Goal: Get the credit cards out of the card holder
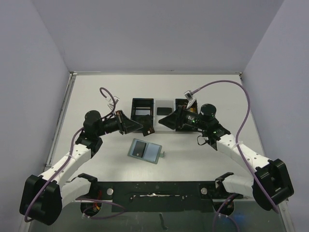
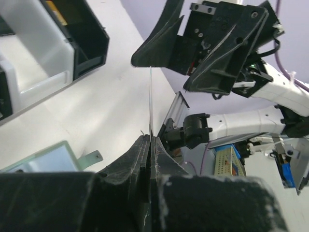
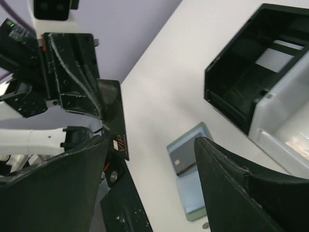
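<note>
Nearest my bases, the card holder (image 1: 153, 152) lies open and flat on the table. A dark card (image 1: 139, 148) sits in its left pocket, while the right pocket looks bare.

Just beyond it, my left gripper (image 2: 150, 142) is pressed together on a black card (image 3: 114, 118), pinched at one end and lifted clear of the table. My right gripper (image 3: 150, 145) faces it with its jaws spread wide and nothing between them.

The black card stands on edge (my left wrist camera sees only a thin line). Its long axis seems to run straight out from my left fingertips, and the free end points toward the right gripper.

This card looks freed, so I judge that handing it to the right gripper is the step in hand. To do it well, I would:
- bring the right jaws around that free end while the left arm holds it steady;
- keep the card up in the air for the right gripper to take;
- close the right jaws on the card before the left lets go, so it doesn't drop.

Farthest back are the black boxes (image 1: 142, 110) and a white tray (image 1: 164, 116).
</note>
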Tool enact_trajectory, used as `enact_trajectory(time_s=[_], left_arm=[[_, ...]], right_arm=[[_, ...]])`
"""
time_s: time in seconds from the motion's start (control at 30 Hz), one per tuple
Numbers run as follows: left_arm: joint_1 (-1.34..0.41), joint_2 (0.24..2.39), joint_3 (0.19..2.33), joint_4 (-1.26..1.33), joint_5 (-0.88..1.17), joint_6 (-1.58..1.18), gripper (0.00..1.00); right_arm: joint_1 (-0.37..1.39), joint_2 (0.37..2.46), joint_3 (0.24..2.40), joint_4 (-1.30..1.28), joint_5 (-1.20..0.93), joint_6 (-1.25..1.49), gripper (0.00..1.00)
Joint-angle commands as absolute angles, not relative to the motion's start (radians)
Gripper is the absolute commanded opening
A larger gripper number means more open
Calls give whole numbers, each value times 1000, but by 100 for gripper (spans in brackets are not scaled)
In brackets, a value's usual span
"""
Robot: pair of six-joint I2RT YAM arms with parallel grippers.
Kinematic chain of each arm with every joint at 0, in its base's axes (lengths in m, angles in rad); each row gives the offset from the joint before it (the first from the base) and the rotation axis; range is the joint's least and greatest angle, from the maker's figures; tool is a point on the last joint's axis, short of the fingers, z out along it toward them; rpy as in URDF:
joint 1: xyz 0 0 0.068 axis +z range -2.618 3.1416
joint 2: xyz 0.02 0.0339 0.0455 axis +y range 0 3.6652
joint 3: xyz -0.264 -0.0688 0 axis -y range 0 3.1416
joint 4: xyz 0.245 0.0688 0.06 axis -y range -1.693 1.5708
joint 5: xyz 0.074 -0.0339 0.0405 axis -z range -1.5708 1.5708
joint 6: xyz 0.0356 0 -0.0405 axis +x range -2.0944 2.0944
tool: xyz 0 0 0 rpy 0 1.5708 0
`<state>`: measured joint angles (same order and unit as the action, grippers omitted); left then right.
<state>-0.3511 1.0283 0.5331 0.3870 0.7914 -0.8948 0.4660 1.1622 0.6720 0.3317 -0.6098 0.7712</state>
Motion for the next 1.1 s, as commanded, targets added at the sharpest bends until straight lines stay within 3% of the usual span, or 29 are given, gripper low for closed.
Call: enact_trajectory(time_s=[0.0,0.27,0.4,0.47,0.67,0.73,0.77,0.8,0.87,0.93,1.07], left_arm=[[-363,1054,541,619,892,-977,0],[-376,1092,544,677,938,-1006,0],[-377,1100,546,679,971,-1005,0],[-377,1099,538,686,983,-1008,0],[-373,1076,523,683,987,-1014,0],[-366,1070,542,595,976,-969,0],[-361,1066,555,533,964,-933,3],[-356,1062,567,461,941,-894,14],[-345,1038,590,313,838,-816,45],[-342,1001,602,217,730,-764,70],[-338,928,646,48,538,-682,73]], right_arm=[[504,1219,727,480,-776,805,72],[563,1293,768,535,-814,842,57],[563,1330,766,618,-881,897,42],[563,1349,749,724,-929,963,27],[569,1373,683,920,-966,1087,0],[566,1367,675,931,-965,1093,0],[566,1366,680,918,-967,1083,0],[564,1358,687,884,-966,1065,0],[560,1337,705,779,-946,997,0],[555,1305,727,630,-910,896,0],[536,1237,759,403,-791,750,0]])
